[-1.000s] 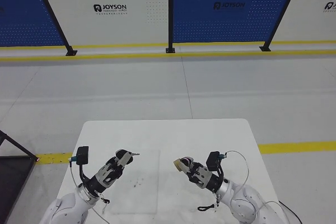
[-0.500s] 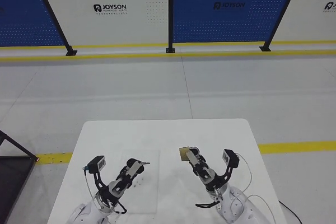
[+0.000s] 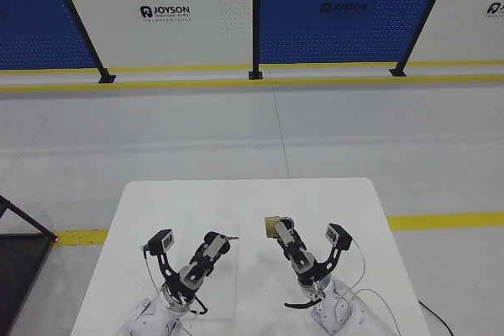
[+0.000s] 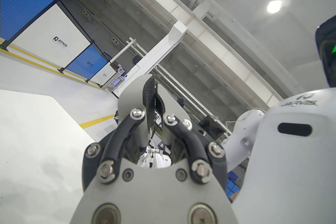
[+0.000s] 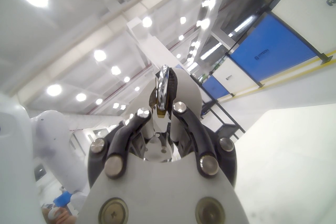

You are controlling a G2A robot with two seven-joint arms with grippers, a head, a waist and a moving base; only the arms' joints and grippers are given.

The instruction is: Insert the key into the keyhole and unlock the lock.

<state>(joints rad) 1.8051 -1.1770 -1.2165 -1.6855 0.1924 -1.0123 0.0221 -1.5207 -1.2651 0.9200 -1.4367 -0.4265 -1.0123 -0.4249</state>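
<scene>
Two grippers meet over the near half of a white table (image 3: pixel 235 197), each with one half of the job in its grasp. The left gripper (image 3: pixel 219 243) has its jaws drawn narrow on the key (image 3: pixel 228 238), a thin silver sliver that sticks out past the fingertips and points across toward the other arm. In the left wrist view the two grey fingers (image 4: pixel 132 93) stand nearly pressed together with dark pads between them, and the key itself is too hidden there to make out. The right gripper (image 3: pixel 282 229) is clamped on the lock (image 3: pixel 272 225), a small brass padlock held up off the table just right of the middle. Its body faces the key side, and its shackle (image 5: pixel 163 86) is a bright chrome loop that rises edge-on between the right fingers in the right wrist view, with a slip of brass below it. From above, key and lock are near each other but apart, with a clear strip of tabletop showing between the key's tip and the brass body. Both are carried in the air and neither rests on the table. Behind the table runs a pale floor marked with yellow lines (image 3: pixel 454 221), closed off by blue and white panels (image 3: pixel 336 34).
</scene>
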